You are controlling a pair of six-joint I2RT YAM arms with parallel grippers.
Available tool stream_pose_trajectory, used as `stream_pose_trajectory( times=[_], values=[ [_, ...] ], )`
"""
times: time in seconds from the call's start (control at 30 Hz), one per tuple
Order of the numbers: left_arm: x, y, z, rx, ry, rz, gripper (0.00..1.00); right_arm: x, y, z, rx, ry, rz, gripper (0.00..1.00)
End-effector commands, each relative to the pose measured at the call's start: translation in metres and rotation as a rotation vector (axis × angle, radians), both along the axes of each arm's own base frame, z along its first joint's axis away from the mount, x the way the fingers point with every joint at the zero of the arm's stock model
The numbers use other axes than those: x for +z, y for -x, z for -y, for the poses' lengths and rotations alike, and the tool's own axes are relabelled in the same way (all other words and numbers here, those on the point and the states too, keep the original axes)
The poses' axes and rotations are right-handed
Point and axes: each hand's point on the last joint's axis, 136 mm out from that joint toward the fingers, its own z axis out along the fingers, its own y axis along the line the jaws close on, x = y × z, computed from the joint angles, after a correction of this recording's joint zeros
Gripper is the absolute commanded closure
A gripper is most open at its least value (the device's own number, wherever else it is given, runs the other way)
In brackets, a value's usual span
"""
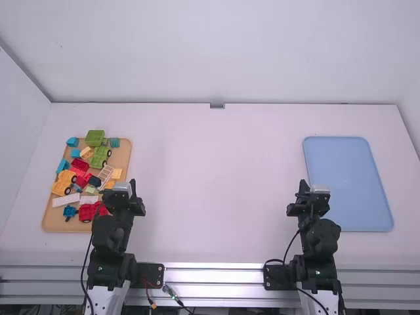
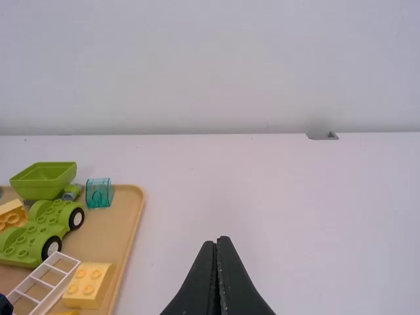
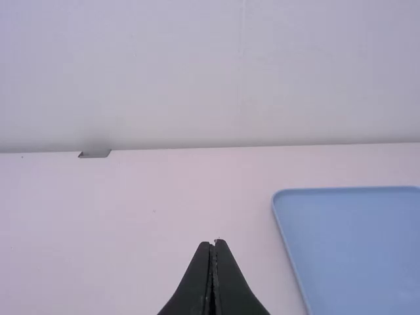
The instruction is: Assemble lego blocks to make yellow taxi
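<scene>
Your black left gripper [image 2: 216, 241] and black right gripper [image 3: 213, 244] stood clenched, empty — you needed the left opened squarely above the yellow, wheeled plastic base [image 1: 65, 177] before descending.

in the high view, a pale, plain back wall [image 1: 216, 52] rises at twelve o'clock, meeting a white side wall [image 1: 16, 125] at ten along a slanting grey seam. another pale wall [image 1: 411, 98] stands at two o'clock. a small grey fitting [image 1: 217, 105] sits at twelve on the far edge of the smooth white table [image 1: 216, 177]. at six o'clock, grooved silvery metal rails [image 1: 216, 275] catch bright glare; elsewhere the light is soft.
</scene>
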Motion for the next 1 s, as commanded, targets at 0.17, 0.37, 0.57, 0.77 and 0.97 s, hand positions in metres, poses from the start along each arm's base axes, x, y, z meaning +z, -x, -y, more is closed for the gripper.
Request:
stream_pose_trajectory(
  times=[0.17, 0.37, 0.57, 0.77, 0.97],
  values=[
    [0.001, 0.000, 0.000, 0.001, 0.000, 0.000, 0.99, 0.001, 0.000, 0.000, 0.001, -0.002, 0.001, 0.99],
    [0.008, -0.001, -0.002, 0.011, -0.007, -0.009, 0.94, 0.010, -0.002, 0.000, -0.003, 0.004, -0.001, 0.94],
    [0.018, -0.003, -0.005, 0.027, -0.017, -0.044, 0.89, 0.025, -0.006, 0.001, -0.008, 0.003, -0.010, 0.88],
    [0.035, -0.008, -0.013, 0.071, -0.021, -0.117, 0.80, 0.049, -0.018, 0.002, -0.017, -0.001, -0.028, 0.79],
    [0.051, -0.019, -0.020, 0.100, -0.029, -0.239, 0.69, 0.073, -0.036, 0.003, -0.023, 0.002, -0.041, 0.69]
  ],
)
